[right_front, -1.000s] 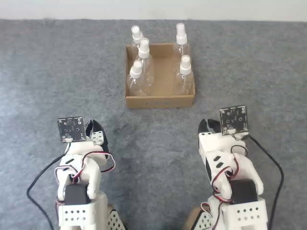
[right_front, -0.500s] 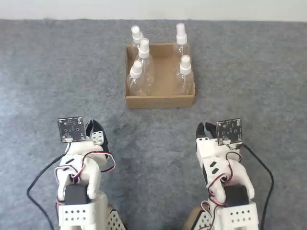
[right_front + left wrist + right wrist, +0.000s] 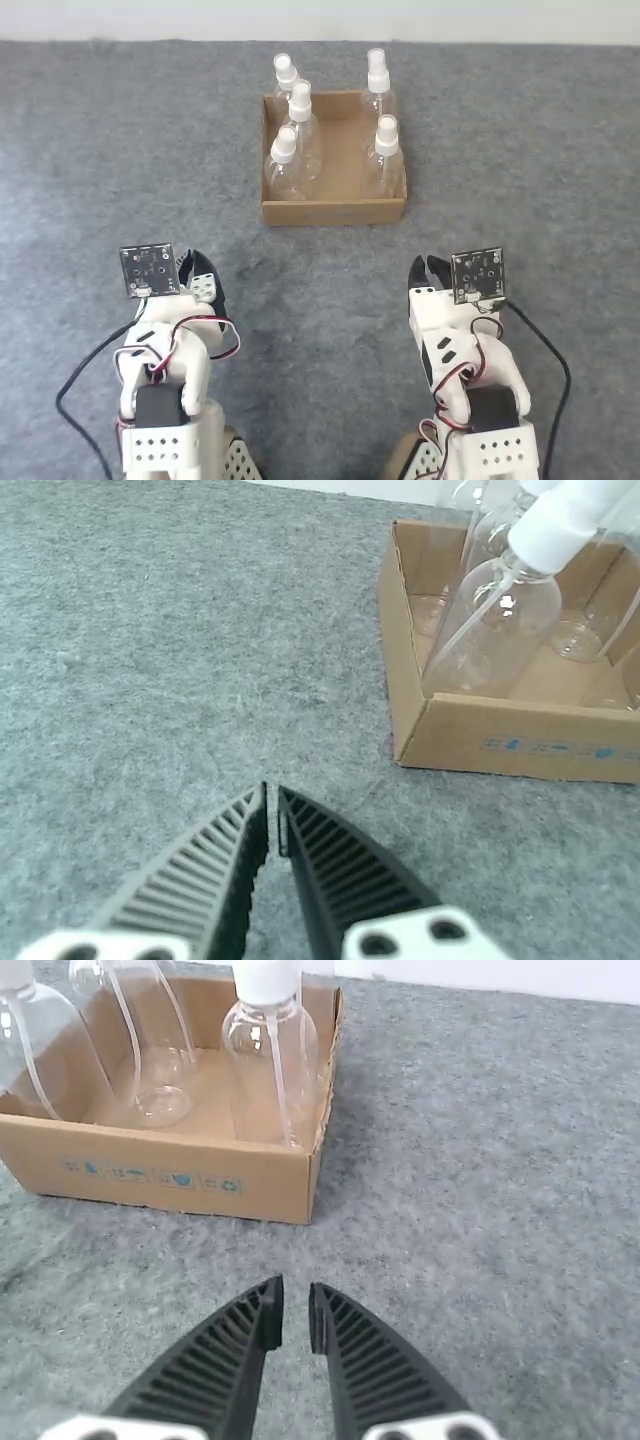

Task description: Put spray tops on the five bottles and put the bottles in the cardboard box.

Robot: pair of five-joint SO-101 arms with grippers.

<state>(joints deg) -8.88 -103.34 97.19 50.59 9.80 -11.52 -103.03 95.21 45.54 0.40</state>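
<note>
Your right gripper (image 3: 430, 272) has pulled back from the cardboard box (image 3: 334, 212) over the last second and then settled. It now sits well short of the box's front wall, about as far from it as the left gripper (image 3: 205, 275), which has not stirred. Both pairs of jaws are drawn together on nothing: the left ones all but touch at the tips, and the right ones leave only a thin slit. The five bottles (image 3: 300, 135) stand upright inside the box, three toward its left wall and two toward its right. Each wears one of the white spray tops (image 3: 386, 127), and none has shifted while the arm withdrew. Grey felt (image 3: 330, 290) runs from the box's front wall back to both grippers. Read that retreat as a return to rest rather than a fresh reach — with every top on and every bottle boxed, the task looks finished to me, and you likely have nothing left to pick up.
</note>
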